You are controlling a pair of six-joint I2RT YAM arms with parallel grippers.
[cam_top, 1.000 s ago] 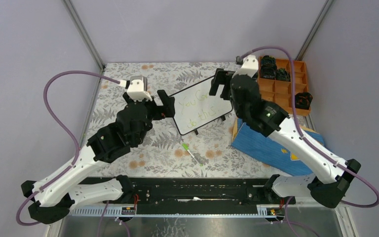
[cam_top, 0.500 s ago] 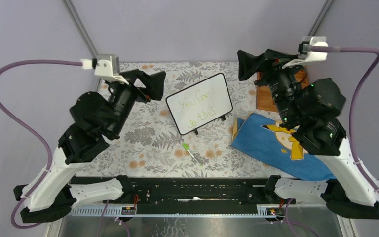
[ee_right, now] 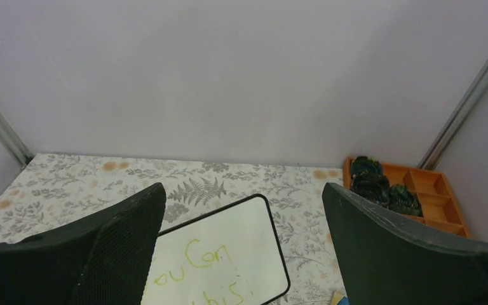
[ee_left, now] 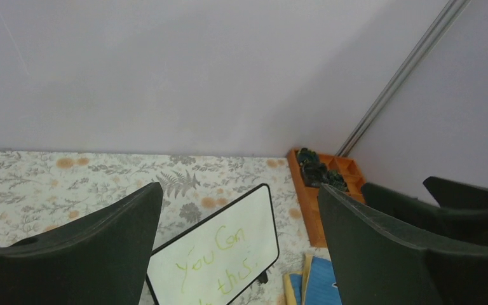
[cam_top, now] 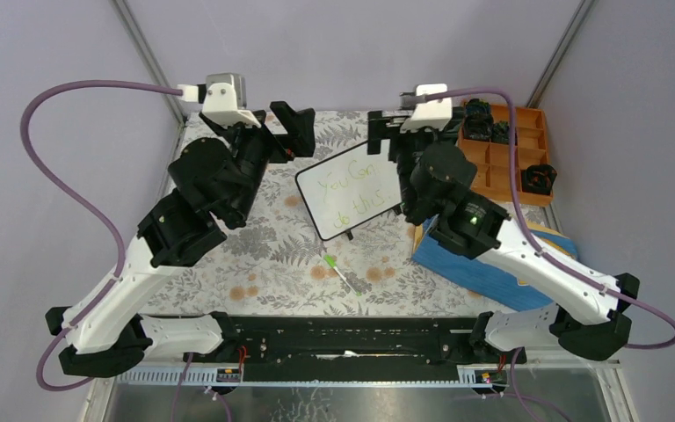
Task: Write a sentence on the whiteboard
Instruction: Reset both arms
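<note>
The whiteboard (cam_top: 352, 186) is lying tilted on the desk (cam_top: 255, 255), just above the middle of the top view, white with a thin black frame. One sentence (cam_top: 350, 192), "You Can do this", is running across it in two thin light-green lines. One green marker (cam_top: 340, 272) is lying below the board, apart from it. One blue cloth (cam_top: 479, 264) is lying to its lower right. One orange tray (cam_top: 503, 163) is sitting in the upper right, with several dark items (cam_top: 477, 117) filling some compartments. The left jaws and right jaws are both hanging spread wide, holding nothing, on either side of the board's upper end.
</note>
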